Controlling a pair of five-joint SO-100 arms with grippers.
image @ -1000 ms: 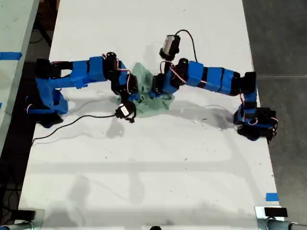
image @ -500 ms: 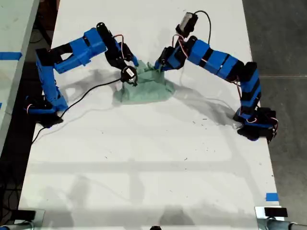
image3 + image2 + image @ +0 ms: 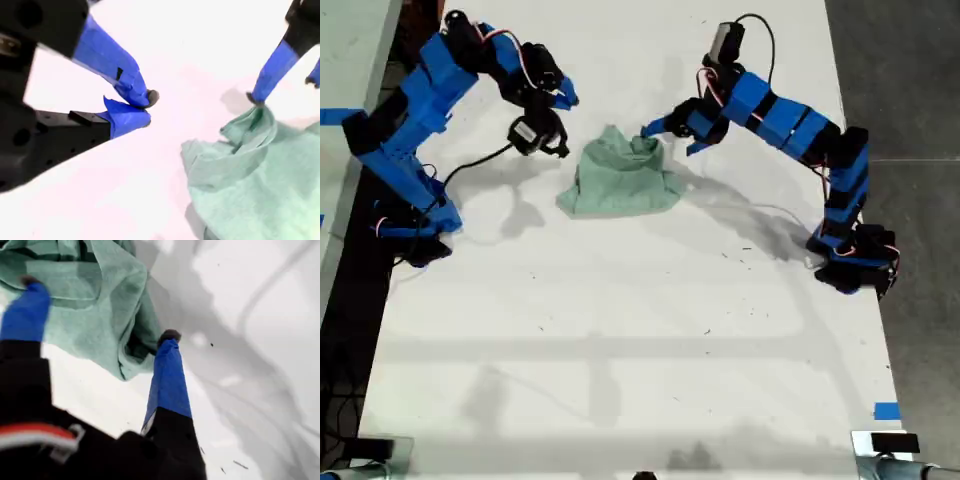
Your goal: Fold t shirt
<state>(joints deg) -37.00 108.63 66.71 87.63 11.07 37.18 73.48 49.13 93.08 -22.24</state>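
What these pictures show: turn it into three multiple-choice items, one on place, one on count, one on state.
1. The pale mint-green cloth t shirt lies: A) between the two arms; B) off the table; C) under a box.
2. Blue arms in the exterior view: A) one; B) two; C) three.
3. My first tool is: A) shut on the t shirt; B) hidden; C) open.
Key: 1A, it sits bunched on the white table; 2B, one arm at that view's left, another at its right; 3C, its blue fingers stand apart at the cloth.
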